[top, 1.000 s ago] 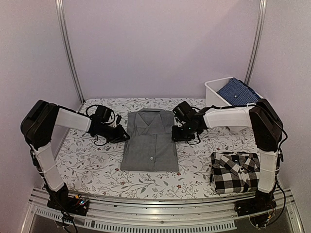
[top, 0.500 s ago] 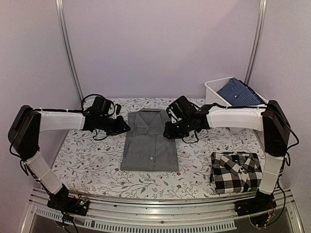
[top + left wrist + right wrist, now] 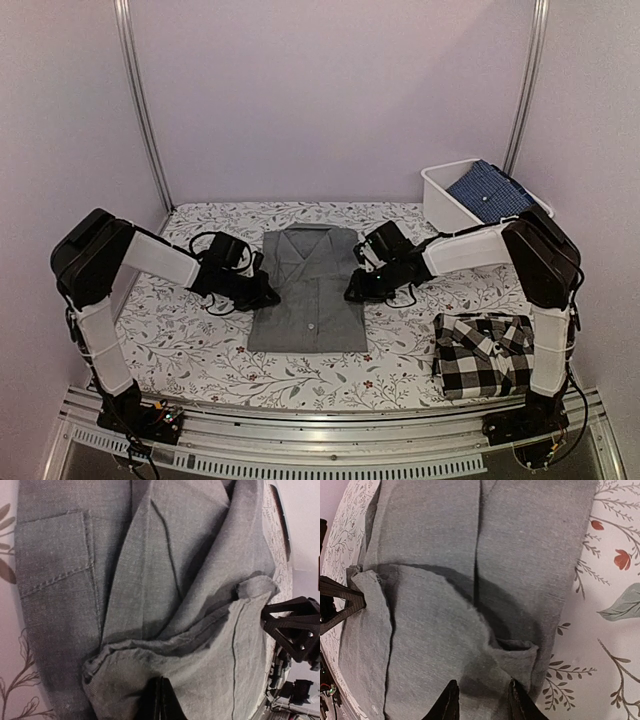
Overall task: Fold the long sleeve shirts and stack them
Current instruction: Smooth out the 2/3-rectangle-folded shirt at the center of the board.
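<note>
The plain grey long sleeve shirt (image 3: 308,290) lies folded in the middle of the table, collar to the back. My left gripper (image 3: 268,297) is at its left edge. In the left wrist view its fingers (image 3: 159,701) are pressed together with grey shirt (image 3: 150,580) cloth pinched at the tips. My right gripper (image 3: 352,291) is at the shirt's right edge, jaws apart over the grey shirt (image 3: 435,605), beside a small raised fold. The black-and-white checked shirt (image 3: 484,353) sits folded at the front right, untouched.
A white bin (image 3: 437,190) holding a blue patterned cloth (image 3: 490,188) stands at the back right. The floral tablecloth (image 3: 180,340) covers the table. Metal posts (image 3: 140,100) rise at both back corners, and a rail runs along the near edge.
Both grippers have slid toward the near side along the grey shirt's edges. The left jaws have closed on the cloth, and the shirt's left edge still lies flat.
</note>
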You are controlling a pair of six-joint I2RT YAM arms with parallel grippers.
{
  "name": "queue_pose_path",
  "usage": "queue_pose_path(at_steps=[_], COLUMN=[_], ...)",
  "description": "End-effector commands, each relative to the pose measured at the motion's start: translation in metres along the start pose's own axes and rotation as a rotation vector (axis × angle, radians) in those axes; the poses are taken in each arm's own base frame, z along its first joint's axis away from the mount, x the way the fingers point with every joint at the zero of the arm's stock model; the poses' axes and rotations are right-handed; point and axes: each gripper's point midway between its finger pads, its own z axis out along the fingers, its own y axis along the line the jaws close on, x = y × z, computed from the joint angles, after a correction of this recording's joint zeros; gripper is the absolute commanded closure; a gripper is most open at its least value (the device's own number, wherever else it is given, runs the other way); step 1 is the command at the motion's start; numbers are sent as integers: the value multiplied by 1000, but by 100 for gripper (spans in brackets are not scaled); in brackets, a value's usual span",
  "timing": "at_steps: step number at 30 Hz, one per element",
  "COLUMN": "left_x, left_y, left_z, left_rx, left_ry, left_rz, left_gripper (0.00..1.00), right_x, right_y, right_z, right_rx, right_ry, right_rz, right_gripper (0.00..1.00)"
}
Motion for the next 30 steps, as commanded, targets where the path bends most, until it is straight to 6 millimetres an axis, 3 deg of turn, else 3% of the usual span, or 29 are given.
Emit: queue_pose_path(at_steps=[1, 5, 9, 15, 19, 25, 30], left_x=[17, 11, -5, -22, -14, -2, 11], left_y=[41, 36, 17, -9, -6, -10, -30], left_z=[-5, -9, -20, -41, -45, -59, -68], left_rx=[-98, -94, -67, -22, -26, 4, 114], left_ry=[9, 3, -31, -87, -57, -54, -41], left_rz=[-73, -50, -6, 33, 20, 25, 48], left_gripper=[98, 95, 91, 86, 86, 85, 84], right_x=[7, 8, 1, -31, -40, -24, 1], right_y=[-6, -3, -6, 21, 40, 61, 67], right_z=[10, 9, -8, -50, -49, -35, -31], right_rx=[-70, -86, -29, -29, -81, -129, -175], right_ry=[10, 24, 3, -101, -98, -46, -3], right_rz=[16, 2, -3, -37, -65, -86, -77], right_gripper=[67, 67, 67, 67, 71, 73, 74])
